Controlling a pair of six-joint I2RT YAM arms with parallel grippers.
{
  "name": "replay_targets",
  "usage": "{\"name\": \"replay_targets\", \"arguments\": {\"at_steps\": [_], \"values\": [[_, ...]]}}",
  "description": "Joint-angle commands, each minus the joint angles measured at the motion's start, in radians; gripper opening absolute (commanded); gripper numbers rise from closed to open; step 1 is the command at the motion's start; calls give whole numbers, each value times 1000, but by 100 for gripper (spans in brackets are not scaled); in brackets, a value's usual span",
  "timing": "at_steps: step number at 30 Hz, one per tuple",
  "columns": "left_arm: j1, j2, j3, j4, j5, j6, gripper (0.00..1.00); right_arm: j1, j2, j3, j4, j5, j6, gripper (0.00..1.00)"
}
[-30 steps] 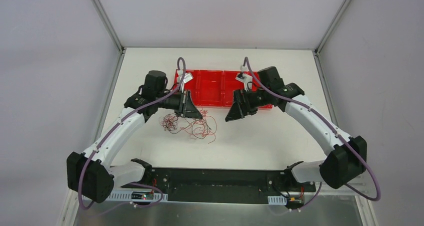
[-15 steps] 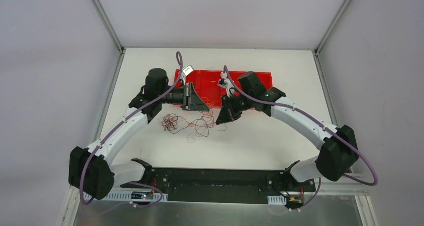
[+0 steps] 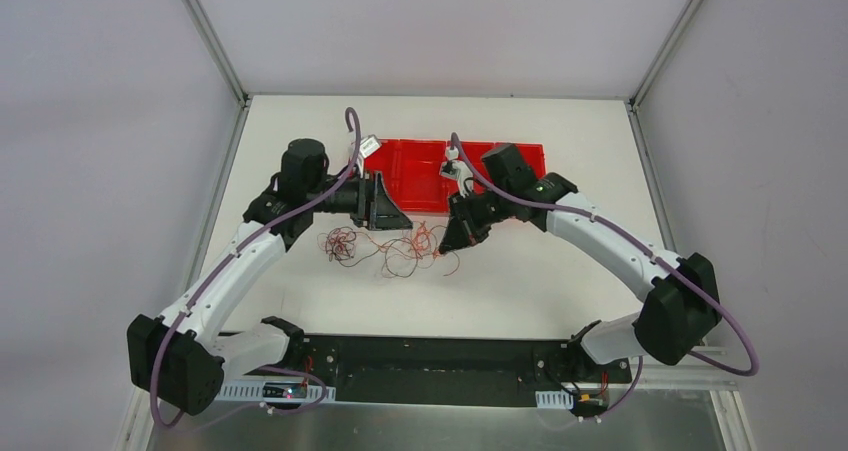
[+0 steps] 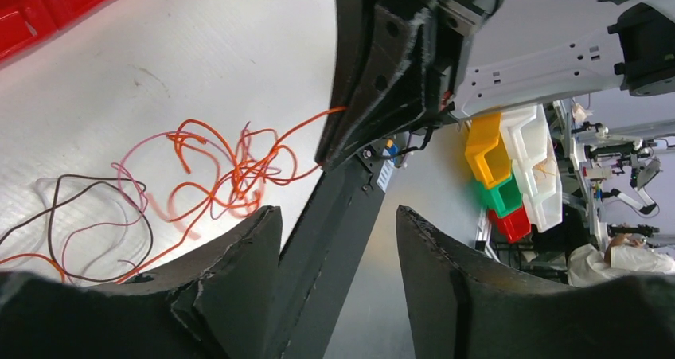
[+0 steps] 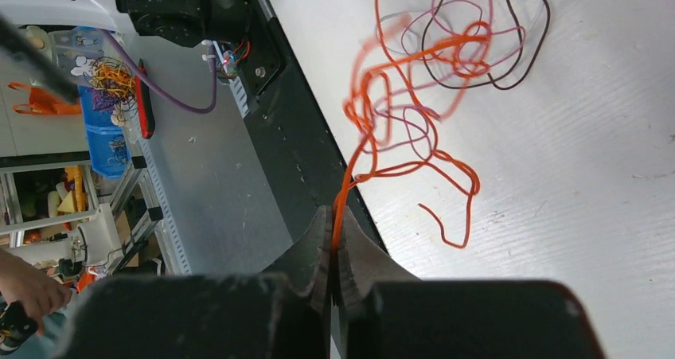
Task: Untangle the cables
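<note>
White tabletop w/ red plastic divided tray at back. Black left gripper: jaws spread, empty. Black right gripper: pinching orange strand of thin red/dark/pale cables, tangled on tabletop btwn grippers.

Left arm and right arm: white links, black joints, black wedge fingers (purple cable trailing behind each wrist).
</note>
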Motion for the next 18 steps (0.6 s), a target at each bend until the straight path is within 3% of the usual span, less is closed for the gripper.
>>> {"name": "replay_targets", "arguments": {"at_steps": [1,7,14,18], "values": [[6,18,24,-17,-24,78,58,7,-55,32,-34,-59,-51,0],[-12,49,2,-56,-61,177,65,9,-63,30,-43,-73,-59,0],[-105,123,-27,-73,-43,319,77,14,-65,50,-57,-103,-67,0],[-130,162,-29,-73,-2,415,78,15,-69,64,-74,-122,-77,0]]}}
